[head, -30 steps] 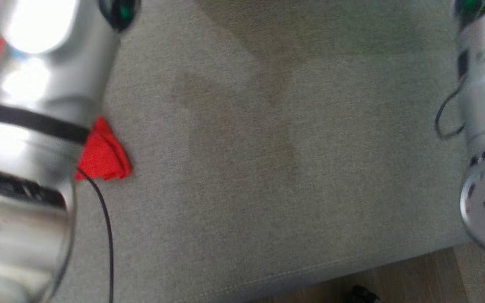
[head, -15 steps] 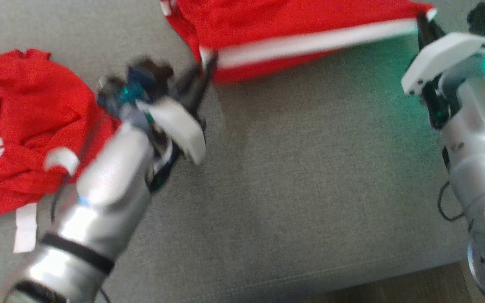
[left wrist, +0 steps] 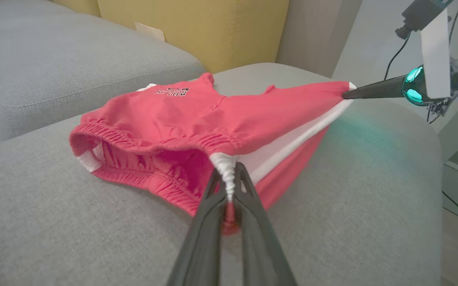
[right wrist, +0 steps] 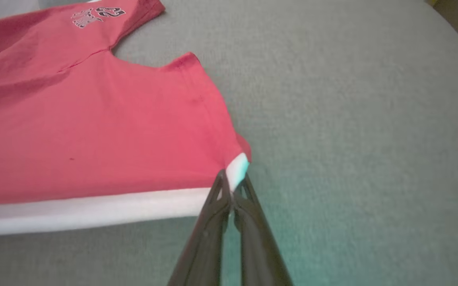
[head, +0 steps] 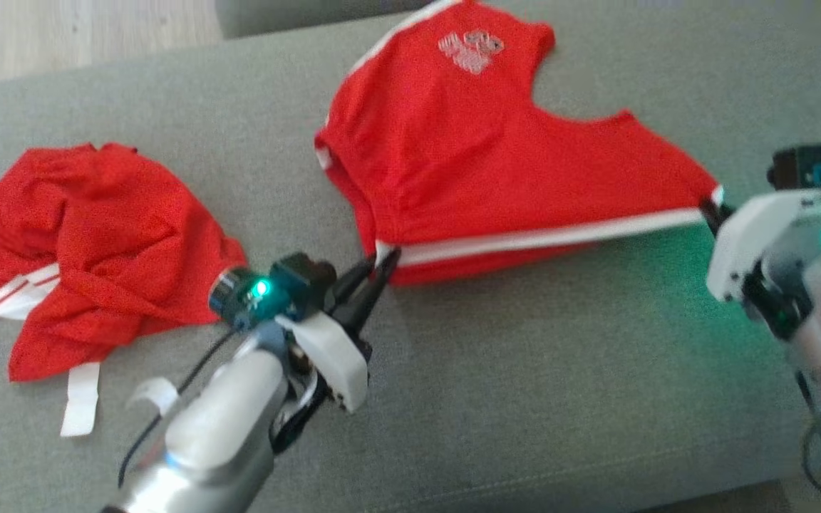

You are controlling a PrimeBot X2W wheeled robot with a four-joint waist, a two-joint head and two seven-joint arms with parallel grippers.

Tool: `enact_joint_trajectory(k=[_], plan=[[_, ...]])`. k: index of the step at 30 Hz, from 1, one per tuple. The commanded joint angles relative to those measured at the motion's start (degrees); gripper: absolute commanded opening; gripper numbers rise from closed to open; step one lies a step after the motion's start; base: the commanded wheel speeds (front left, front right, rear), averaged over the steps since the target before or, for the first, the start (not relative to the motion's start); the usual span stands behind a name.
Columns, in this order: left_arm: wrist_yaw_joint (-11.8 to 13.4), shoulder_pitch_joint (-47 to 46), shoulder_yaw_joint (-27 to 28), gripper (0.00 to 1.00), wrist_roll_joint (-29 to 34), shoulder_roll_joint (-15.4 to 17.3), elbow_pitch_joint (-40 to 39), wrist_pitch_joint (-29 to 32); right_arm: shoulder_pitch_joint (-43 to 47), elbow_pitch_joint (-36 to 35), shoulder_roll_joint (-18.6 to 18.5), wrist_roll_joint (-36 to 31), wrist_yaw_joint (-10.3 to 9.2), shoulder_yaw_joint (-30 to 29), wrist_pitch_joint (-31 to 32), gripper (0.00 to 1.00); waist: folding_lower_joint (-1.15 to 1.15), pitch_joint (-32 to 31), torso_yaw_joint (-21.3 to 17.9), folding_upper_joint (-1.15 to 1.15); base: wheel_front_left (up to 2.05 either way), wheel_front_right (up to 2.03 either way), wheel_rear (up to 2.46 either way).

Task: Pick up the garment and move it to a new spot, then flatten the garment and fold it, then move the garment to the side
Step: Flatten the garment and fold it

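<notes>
Red shorts (head: 482, 157) mid-cushion, far part lying on fabric, white side stripe pulled taut between both grippers. Left gripper (head: 380, 265) clamped tight on waistband corner. Right gripper (head: 707, 208) pinched closed on leg-hem corner. Grey sofa cushion (head: 524, 399): wide bare stretch from shorts to front edge, bare strip at right. Crumpled red garment (head: 90, 235) at left, apart from shorts. Wood floor (head: 61, 35) beyond far-left edge.
</notes>
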Motion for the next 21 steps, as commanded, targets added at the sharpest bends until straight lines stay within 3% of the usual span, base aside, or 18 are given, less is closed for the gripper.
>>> enact_joint_trajectory(k=[1, 8, 13, 21], plan=[[0.1, -0.6, 2.2, 0.00, 0.3, 1.1, -2.0, -0.7, 1.0, -2.9, -2.5, 1.4, -0.05, 1.0, 0.9, 0.00, 0.00, -1.7, -0.3, 0.00, 0.00, 0.00, 0.00], [0.1, 6.5, 3.9, 0.00, 1.1, -0.2, -4.8, -0.7, 11.7, -13.0, -10.0, 7.6, -0.05, 2.8, 9.1, 0.00, 0.00, -6.6, -0.5, 0.00, 0.00, 0.00, 0.00], [0.1, 11.4, 3.4, 0.00, 1.6, -0.9, -6.5, -0.7, 19.3, -19.8, -14.4, 10.0, -0.05, 0.4, 14.5, 0.00, 0.00, -9.2, -0.3, 0.00, 0.00, 0.00, 0.00], [0.1, 14.7, 0.9, 0.00, 1.4, -0.9, -9.1, -0.7, 26.1, -29.8, -17.1, 9.2, -0.05, -6.8, 20.5, 0.00, 0.00, -9.9, 1.1, 0.00, 0.00, 0.00, 0.00]])
